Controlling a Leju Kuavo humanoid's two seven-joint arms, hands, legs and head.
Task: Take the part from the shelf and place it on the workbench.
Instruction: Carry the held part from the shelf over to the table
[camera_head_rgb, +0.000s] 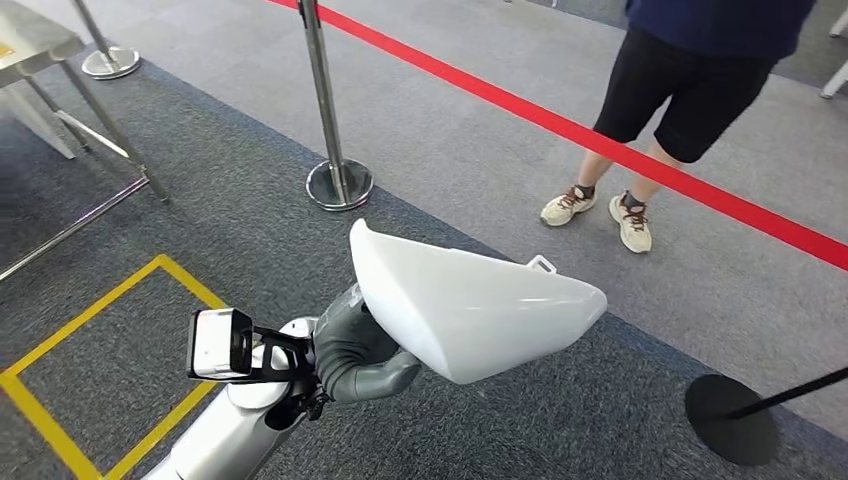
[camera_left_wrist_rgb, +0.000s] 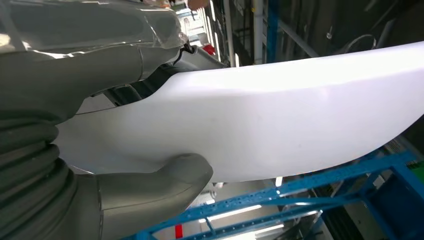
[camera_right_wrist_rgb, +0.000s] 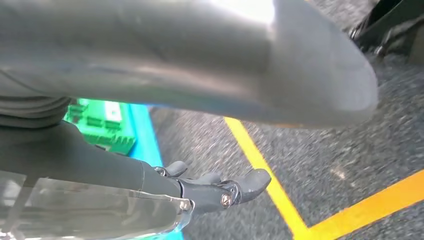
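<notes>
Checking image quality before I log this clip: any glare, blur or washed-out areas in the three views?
Head view: sharp, evenly lit; the white part in the left hand keeps its shading. Left wrist view: the part's upper edge is blown out to pure white. Right wrist view: the thumb is soft and close, with glare on top; the carpet looks smeared.

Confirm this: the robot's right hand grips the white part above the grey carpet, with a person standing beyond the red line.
Wrong hand. The head view shows the left hand gripping the white part above the grey carpet, with a person standing beyond the red line.
</notes>
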